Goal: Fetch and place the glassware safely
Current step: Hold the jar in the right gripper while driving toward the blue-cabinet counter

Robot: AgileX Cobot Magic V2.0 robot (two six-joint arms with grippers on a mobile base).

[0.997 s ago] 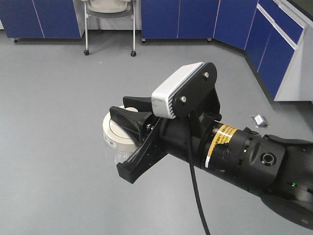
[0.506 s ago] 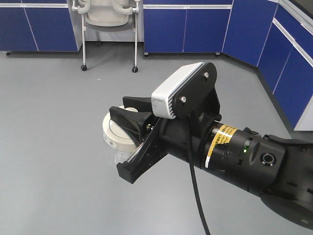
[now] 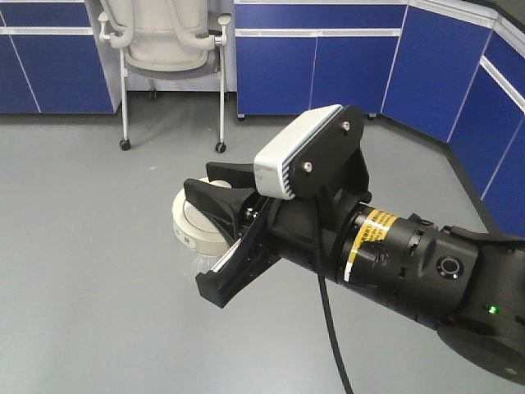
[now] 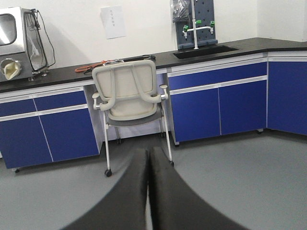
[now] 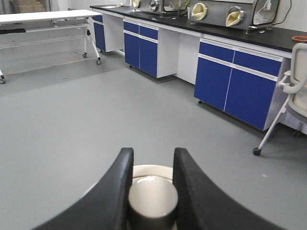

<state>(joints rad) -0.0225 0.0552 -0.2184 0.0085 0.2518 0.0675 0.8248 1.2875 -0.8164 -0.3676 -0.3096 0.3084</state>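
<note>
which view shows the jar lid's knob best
Right wrist view: the knob fills the gap between the jaws of the right gripper. The front view shows the lid, its knob mostly hidden; the left wrist view shows neither.

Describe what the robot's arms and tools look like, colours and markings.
The right arm is glossy black and cylindrical, with a yellow label band, a green indicator light, a black cable and a silver-white camera box. The right tool and left tool are matte black, curved and tapering.

Cream-white wheeled chair [image 4: 130,93] at a gap between blue cabinet fronts [image 4: 218,108]. Black countertop [image 4: 48,79] behind. White paper sheet [image 4: 113,22] on wall. Smooth grey floor [image 3: 82,246]. Long white table [image 5: 48,17] well apart.
</note>
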